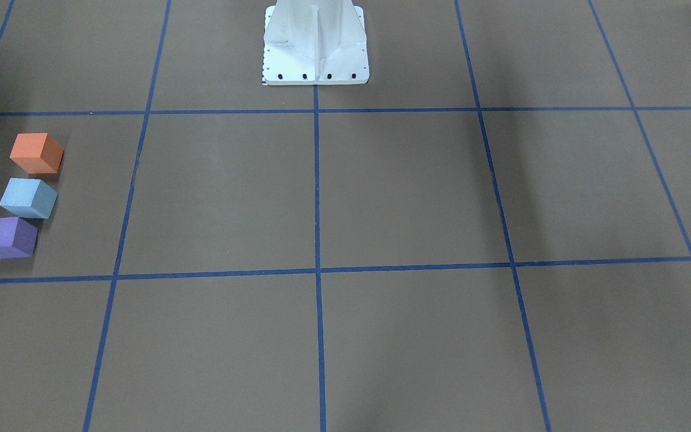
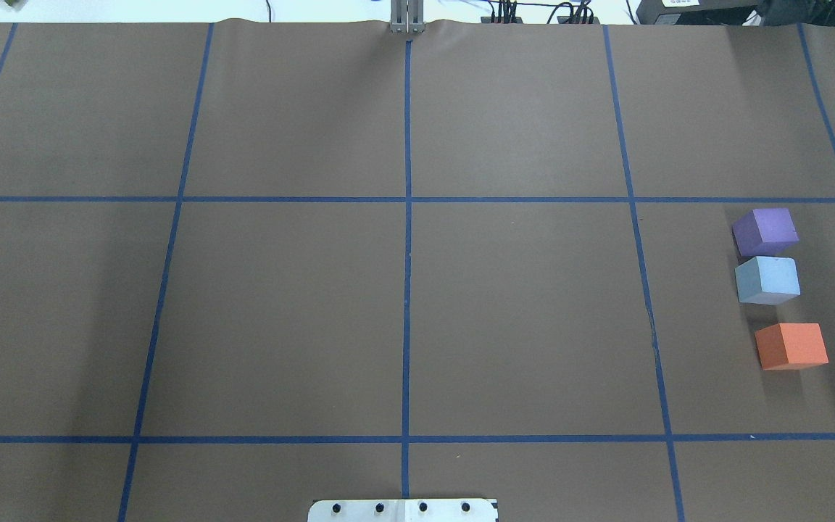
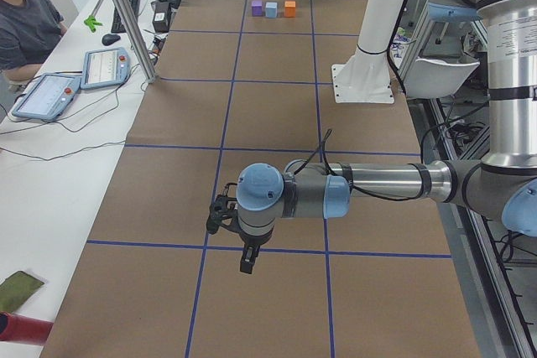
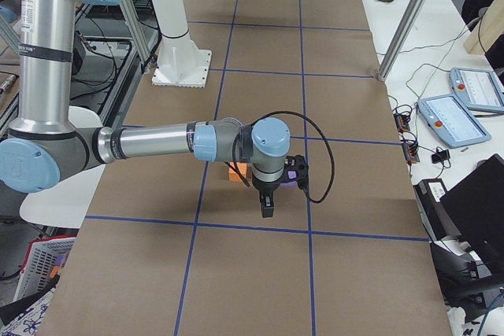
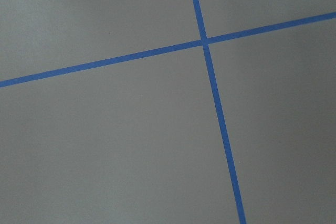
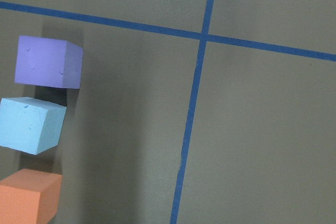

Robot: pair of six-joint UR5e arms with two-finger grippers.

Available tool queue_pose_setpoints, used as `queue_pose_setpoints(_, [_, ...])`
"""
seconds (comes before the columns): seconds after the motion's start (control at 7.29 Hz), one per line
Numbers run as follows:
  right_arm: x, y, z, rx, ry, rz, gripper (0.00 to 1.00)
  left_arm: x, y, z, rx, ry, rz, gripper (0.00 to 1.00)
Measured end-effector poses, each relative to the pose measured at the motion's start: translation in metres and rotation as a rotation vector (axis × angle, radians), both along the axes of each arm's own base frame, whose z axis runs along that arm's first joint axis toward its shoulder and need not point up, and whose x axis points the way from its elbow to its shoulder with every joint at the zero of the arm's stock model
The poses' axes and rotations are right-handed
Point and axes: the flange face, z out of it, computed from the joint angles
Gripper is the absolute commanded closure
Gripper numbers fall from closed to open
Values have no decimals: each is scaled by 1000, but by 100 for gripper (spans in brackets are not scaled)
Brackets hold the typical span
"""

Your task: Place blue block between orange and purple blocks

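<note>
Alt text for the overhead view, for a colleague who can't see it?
Three blocks line up on the right of the table: purple block farthest, blue block in the middle, orange block nearest the robot. No arm shows.

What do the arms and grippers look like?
Both arms match: silver tubes, grey joint housings and round light-blue end caps. The left arm and right arm each carry a loose black cable looping to the wrist, and a small printed label on the upper tube. The left gripper and right gripper are black and slim. Finger detail is too small to tell.
</note>
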Motion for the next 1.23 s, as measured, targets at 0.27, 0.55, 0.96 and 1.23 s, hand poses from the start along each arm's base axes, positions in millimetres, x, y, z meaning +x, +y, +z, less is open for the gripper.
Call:
queue_pose_setpoints(0.27, [0, -1, 0, 14, -1, 1, 0, 6, -3, -16, -1, -27, -18, 0])
queue_pose_setpoints(0.55, [-1, -1, 0, 16, -1, 0, 0, 9, -7, -25, 27, -6, -17, 0])
queue_pose_setpoints(0.96, [-1, -1, -1, 17, -1, 0, 0, 14, -6, -26, 39, 52, -13, 0])
queue_pose_setpoints(1.23, [-1, -1, -1, 17, -2, -1, 0, 14, -4, -24, 36, 56, -13, 0])
